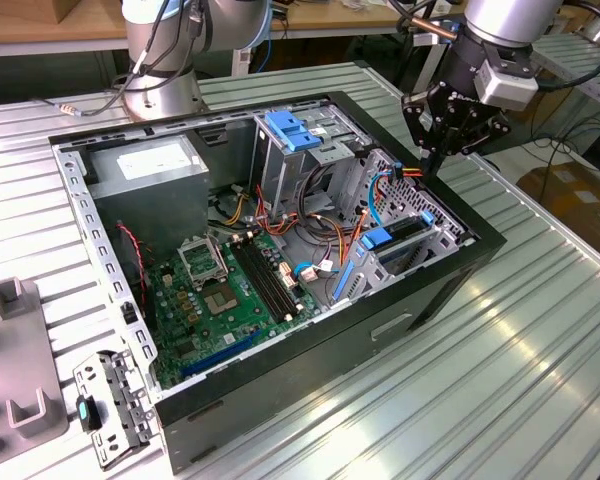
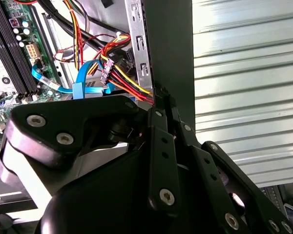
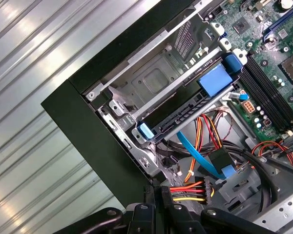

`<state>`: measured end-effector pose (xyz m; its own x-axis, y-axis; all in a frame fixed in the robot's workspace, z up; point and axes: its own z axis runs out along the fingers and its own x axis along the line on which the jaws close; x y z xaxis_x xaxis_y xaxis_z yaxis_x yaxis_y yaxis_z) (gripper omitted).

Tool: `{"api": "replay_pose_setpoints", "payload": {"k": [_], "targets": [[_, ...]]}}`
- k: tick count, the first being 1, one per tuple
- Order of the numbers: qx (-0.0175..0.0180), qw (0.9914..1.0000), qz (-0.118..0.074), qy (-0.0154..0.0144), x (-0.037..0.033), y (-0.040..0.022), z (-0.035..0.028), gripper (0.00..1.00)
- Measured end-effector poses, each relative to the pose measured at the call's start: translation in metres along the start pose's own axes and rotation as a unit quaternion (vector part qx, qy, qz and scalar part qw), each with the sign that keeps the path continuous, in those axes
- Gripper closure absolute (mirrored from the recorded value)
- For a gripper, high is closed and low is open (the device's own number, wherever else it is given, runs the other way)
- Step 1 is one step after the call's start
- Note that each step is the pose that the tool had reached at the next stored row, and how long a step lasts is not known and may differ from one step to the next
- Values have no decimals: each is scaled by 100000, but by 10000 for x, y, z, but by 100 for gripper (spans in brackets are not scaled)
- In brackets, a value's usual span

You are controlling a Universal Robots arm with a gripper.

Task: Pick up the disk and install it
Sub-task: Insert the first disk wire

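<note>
The disk (image 1: 408, 232) is a black drive in a blue plastic frame, lying in the lower bay of the metal drive cage at the front of the open computer case (image 1: 450, 290). The first wrist view shows the disk (image 3: 185, 114) seated between the cage rails, blue tabs at both ends. My gripper (image 1: 430, 165) hangs over the case's rim beside the cage, apart from the disk, fingers together. In both wrist views the fingertips (image 2: 160, 95) (image 3: 156, 189) sit against a red, yellow and black power cable bundle (image 3: 190, 190); whether they clamp it is unclear.
A blue data cable (image 3: 198, 158) and loose wires cross the space beside the cage. An empty blue bracket (image 1: 292, 130) tops the upper bay. Also inside are a grey power supply (image 1: 145, 165) and the motherboard (image 1: 230, 290). A grey fixture (image 1: 15, 350) and a small metal bracket (image 1: 105, 410) lie on the ribbed table.
</note>
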<state>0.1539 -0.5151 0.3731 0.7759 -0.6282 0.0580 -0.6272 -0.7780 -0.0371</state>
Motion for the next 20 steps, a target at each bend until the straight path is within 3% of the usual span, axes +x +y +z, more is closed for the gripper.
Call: {"api": "replay_pose_setpoints", "payload": {"k": [10,12,15,19,20], "targets": [[-11,100000,114,7,0,0,0,83],[-139,99971,2386,86,-1,0,1,83],[-292,99872,5052,186,0,0,2,83],[-565,99528,9680,360,-3,2,3,83],[-585,99500,9966,375,-11,7,2,83]]}}
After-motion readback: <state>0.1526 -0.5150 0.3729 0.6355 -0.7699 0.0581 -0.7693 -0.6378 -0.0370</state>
